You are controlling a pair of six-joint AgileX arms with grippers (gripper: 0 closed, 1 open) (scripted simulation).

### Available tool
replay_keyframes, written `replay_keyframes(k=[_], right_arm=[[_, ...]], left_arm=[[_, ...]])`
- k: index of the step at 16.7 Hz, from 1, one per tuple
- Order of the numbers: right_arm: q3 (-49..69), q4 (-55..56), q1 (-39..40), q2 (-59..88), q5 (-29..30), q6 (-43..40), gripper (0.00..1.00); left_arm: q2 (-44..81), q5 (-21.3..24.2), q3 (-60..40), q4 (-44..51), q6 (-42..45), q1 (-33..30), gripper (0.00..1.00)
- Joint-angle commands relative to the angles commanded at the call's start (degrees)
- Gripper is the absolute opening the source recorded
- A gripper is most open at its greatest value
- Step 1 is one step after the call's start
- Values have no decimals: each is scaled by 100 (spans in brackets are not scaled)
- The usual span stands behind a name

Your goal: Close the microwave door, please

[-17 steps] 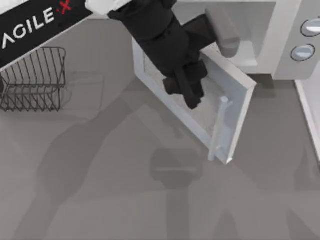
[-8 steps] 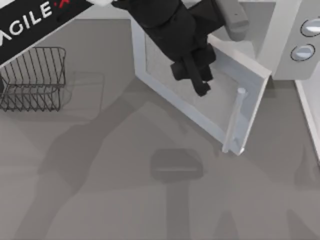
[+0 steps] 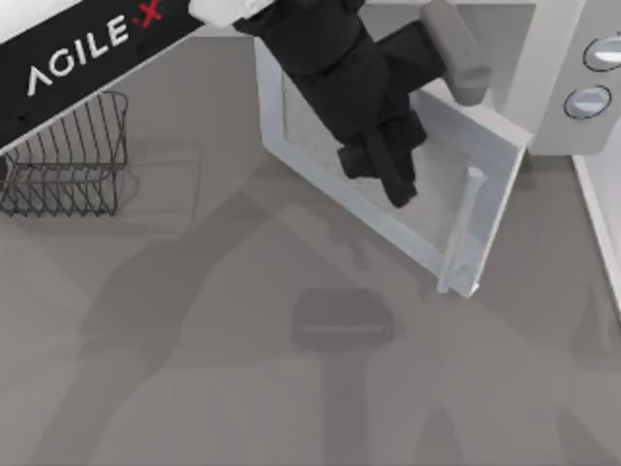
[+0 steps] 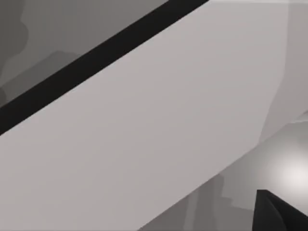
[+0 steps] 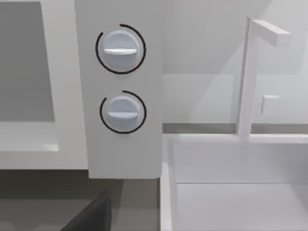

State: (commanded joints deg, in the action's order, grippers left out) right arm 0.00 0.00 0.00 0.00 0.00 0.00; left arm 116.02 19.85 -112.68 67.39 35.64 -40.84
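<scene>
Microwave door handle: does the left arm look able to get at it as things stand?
Probably yes. In the top view the left end effector sits over the microwave door window, and the bar handle stands just beside it with nothing between them.

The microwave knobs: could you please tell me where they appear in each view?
Top view: knobs at the right edge, upper corner.
Right wrist view: stacked left of centre.
Left wrist view: close on a pale panel.
Shared landmark: the open cavity beside them.
</scene>
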Motion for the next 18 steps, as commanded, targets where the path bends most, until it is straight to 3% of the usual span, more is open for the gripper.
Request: replay_keyframes(k=[12,18], right_arm=[[0,0,0,0,0,0,100],[0,0,0,0,0,0,100]], left_arm=[[137,-90,-505,-112,-73,-73,0],[-400,172,-539,431,239,-464,0]])
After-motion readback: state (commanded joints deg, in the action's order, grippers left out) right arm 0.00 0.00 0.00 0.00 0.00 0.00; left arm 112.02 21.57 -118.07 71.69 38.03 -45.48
